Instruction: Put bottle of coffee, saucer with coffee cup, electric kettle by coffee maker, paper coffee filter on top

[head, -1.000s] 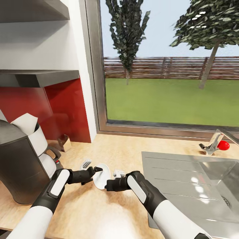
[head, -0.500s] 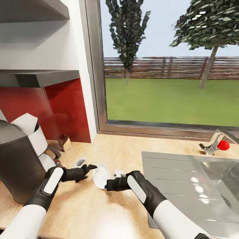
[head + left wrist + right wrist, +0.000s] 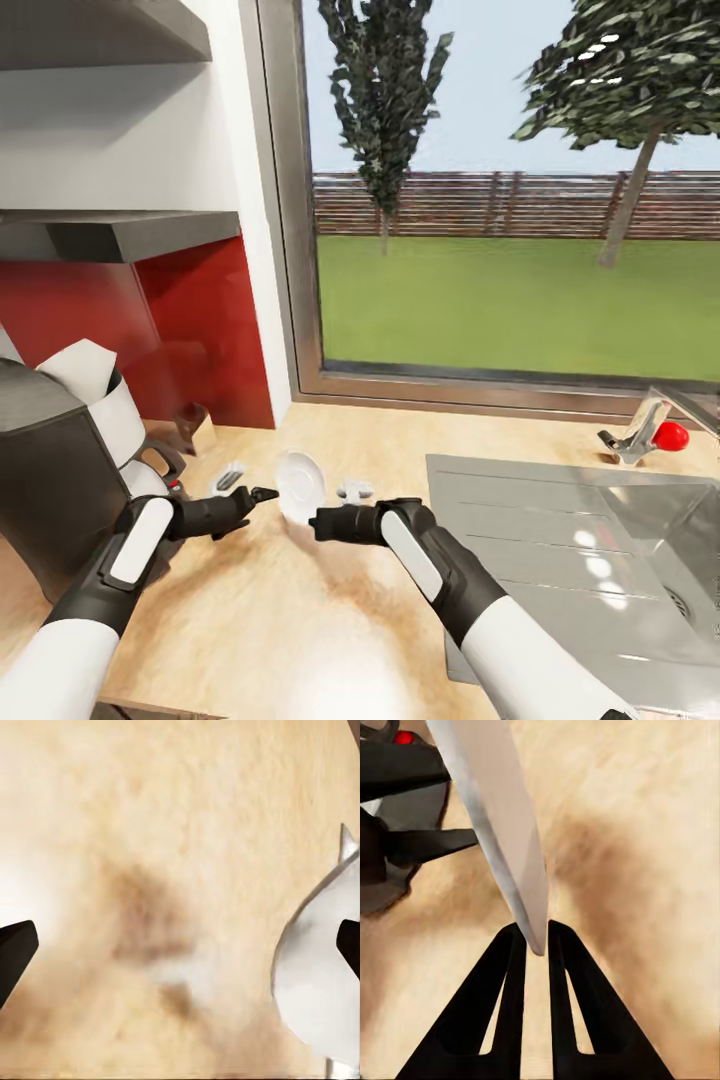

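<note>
Pinching the saucer (image 3: 299, 487) by its lower rim, the right gripper (image 3: 316, 522) holds it on edge above the kitchen countertop (image 3: 330, 610), right of the coffee maker (image 3: 50, 490), while the left gripper (image 3: 262, 494), spread and empty, is just beside it.

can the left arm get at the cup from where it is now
I can't tell. The left gripper is open and free, but no cup is in view within its reach.
</note>
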